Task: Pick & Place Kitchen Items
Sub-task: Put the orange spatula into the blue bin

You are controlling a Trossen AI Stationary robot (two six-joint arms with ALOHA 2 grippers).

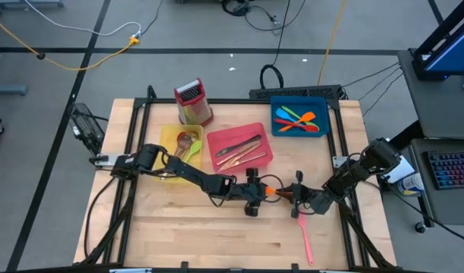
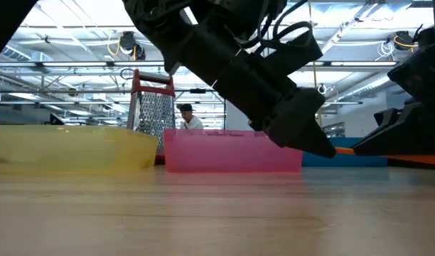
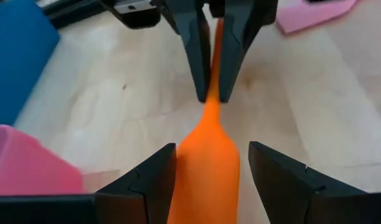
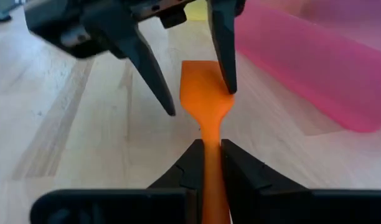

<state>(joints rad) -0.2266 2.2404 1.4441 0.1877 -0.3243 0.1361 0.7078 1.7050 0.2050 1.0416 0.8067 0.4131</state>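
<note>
Two arms reach low toward the middle of the worktop (image 1: 179, 227), meeting tip to tip. Left claw (image 1: 256, 191) comes in from the left, fingers spread apart on either side of the broad blade of an orange spatula (image 1: 271, 191). Right claw (image 1: 296, 196) comes in from the right, fingers pinched together on the spatula's narrow handle.

Spatula: smooth, matte orange, flat rounded-rectangle blade tapering to a slim neck. It lies between the two claws near the worktop's centre, in front of the pink tray (image 1: 239, 148). Worktop is pale jointed wood with visible grain.

Right wrist view shows the clamp on the handle and the left fingers (image 4: 147, 68) flanking the blade without clearly touching it. Left wrist view shows the same from the opposite end, with the right fingers (image 3: 197, 56) closed on the neck. The high view shows the pink spatula (image 1: 303, 235) lying alone near the front right, and the blue tray (image 1: 323, 102) holding orange, green and red utensils. Low view adds the box grater (image 2: 152, 107) standing upright behind the yellow tray (image 2: 75, 149).
</note>
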